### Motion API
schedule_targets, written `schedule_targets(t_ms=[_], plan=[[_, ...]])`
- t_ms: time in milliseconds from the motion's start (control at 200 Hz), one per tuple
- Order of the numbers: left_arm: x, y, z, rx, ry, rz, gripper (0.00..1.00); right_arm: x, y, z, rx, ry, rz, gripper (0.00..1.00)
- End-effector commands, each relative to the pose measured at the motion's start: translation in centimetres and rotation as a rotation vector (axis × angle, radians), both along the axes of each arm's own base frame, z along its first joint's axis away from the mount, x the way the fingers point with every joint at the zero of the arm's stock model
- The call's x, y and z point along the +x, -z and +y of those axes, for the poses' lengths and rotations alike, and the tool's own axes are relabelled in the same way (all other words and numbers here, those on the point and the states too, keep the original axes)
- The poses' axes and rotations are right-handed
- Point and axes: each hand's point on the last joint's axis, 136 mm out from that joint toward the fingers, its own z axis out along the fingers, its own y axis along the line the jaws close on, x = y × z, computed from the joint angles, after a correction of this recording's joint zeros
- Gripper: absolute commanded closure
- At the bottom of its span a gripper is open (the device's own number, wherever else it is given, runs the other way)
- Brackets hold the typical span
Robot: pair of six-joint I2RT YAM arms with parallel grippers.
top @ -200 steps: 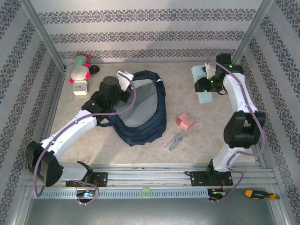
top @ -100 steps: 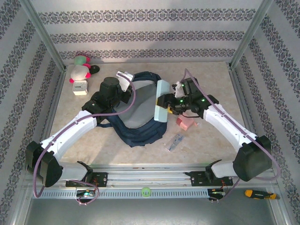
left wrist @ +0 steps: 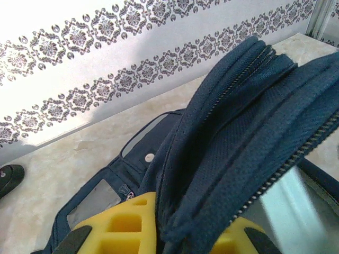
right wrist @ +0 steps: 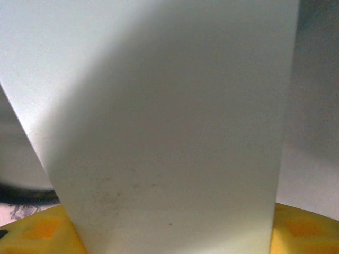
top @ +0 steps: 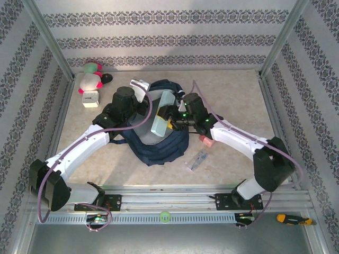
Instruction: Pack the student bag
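Packing looks about midway. The left pincer (left wrist: 172, 239) is clamped on the zip edge of the student bag (top: 159, 147), lifting its mouth open. The right pincer (top: 169, 118) grips a pale green box (top: 159, 123) at that mouth, not yet released inside. A pink block (top: 206, 140) and a clear packet (top: 197, 160) lie to the right of the right pincer, unpacked. The bag lies below both pincers, long axis running away from the arm bases, mouth facing up
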Motion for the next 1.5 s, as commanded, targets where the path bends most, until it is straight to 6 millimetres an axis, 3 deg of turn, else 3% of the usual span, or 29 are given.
schedule_targets(t_ms=[0,175,285,365,495,864,1059,1334,1494], plan=[[-0.6,-9.4,-0.8,-0.196,0.03,-0.243,0.99,1.7,-0.6,1.3,0.077,0.065,-0.025,0.4],[-0.7,-9.5,-1.0,-0.196,0.042,-0.243,0.99,4.4,0.6,1.5,0.088,0.167,-0.033,0.37],[-0.7,-9.5,-1.1,-0.19,0.047,-0.244,0.99,5.8,0.8,1.2,0.071,0.23,-0.048,0.22],[-0.8,-9.5,-1.1,-0.186,0.05,-0.245,0.99,6.3,1.3,0.9,0.064,0.259,-0.042,0.16],[-0.8,-9.4,-1.0,-0.176,0.05,-0.244,0.99,5.8,2.1,0.7,0.057,0.262,-0.026,0.16],[-0.7,-8.4,-1.3,-0.168,0.064,-0.229,0.99,1.3,4.7,1.6,-0.004,0.281,0.011,0.34],[-0.7,-8.3,-1.6,-0.181,0.078,-0.224,0.99,2.4,5.9,3.0,-0.005,0.29,0.015,0.44],[-0.7,-8.4,-1.7,-0.177,0.078,-0.224,0.99,3.0,7.6,4.2,-0.005,0.317,0.036,0.45],[-0.6,-8.2,-1.9,-0.186,0.085,-0.217,0.99,5.3,7.7,4.8,0.0,0.337,0.003,0.59]])
